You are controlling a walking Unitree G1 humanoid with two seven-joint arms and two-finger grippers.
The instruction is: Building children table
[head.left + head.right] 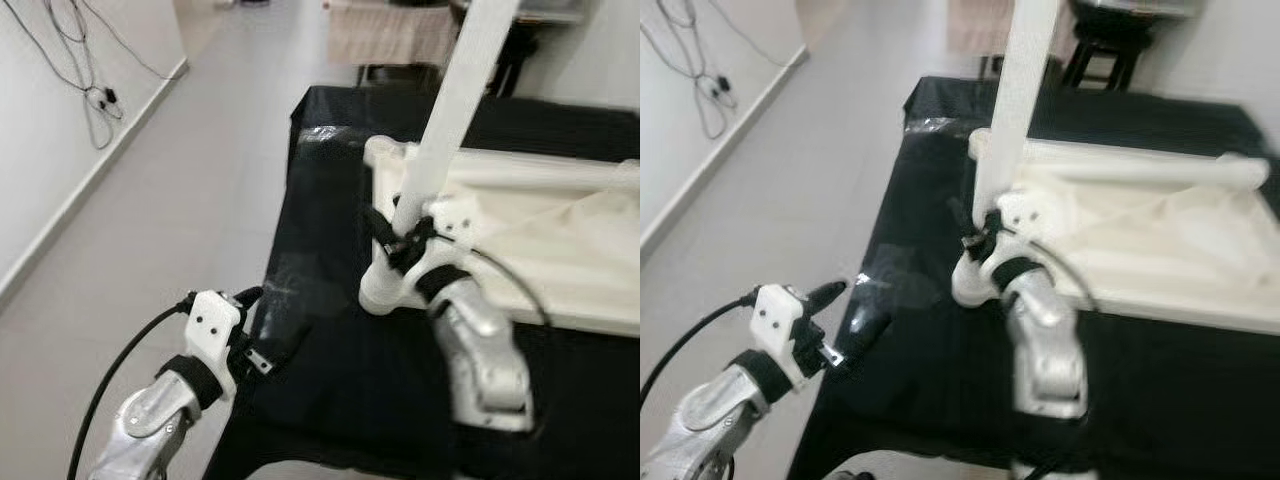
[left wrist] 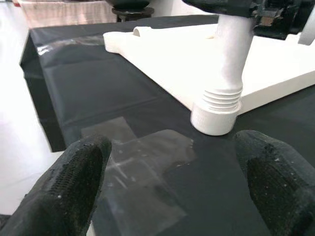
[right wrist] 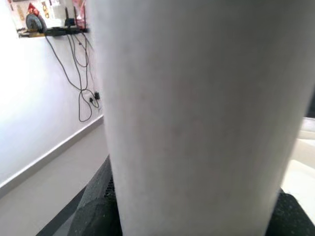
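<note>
A white tabletop [image 1: 560, 260] lies flat on the black-covered work table [image 1: 330, 200]. At its near left corner a white round leg [image 1: 447, 110] stands upright, tilted slightly, with its ribbed socket [image 2: 216, 109] on the cloth. My right gripper [image 1: 402, 240] is shut on the leg low down; the leg [image 3: 197, 118] is pressed close to the right wrist camera. My left gripper [image 1: 272, 322] hangs open at the work table's left edge, over a patch of clear tape [image 2: 142, 157], apart from the leg, holding nothing.
A second white round piece [image 1: 1140, 165] lies along the tabletop's far edge. Grey floor [image 1: 180, 210] runs along the work table's left side to a white wall with hanging cables [image 1: 95, 100]. A dark stool [image 1: 1110, 45] stands behind the table.
</note>
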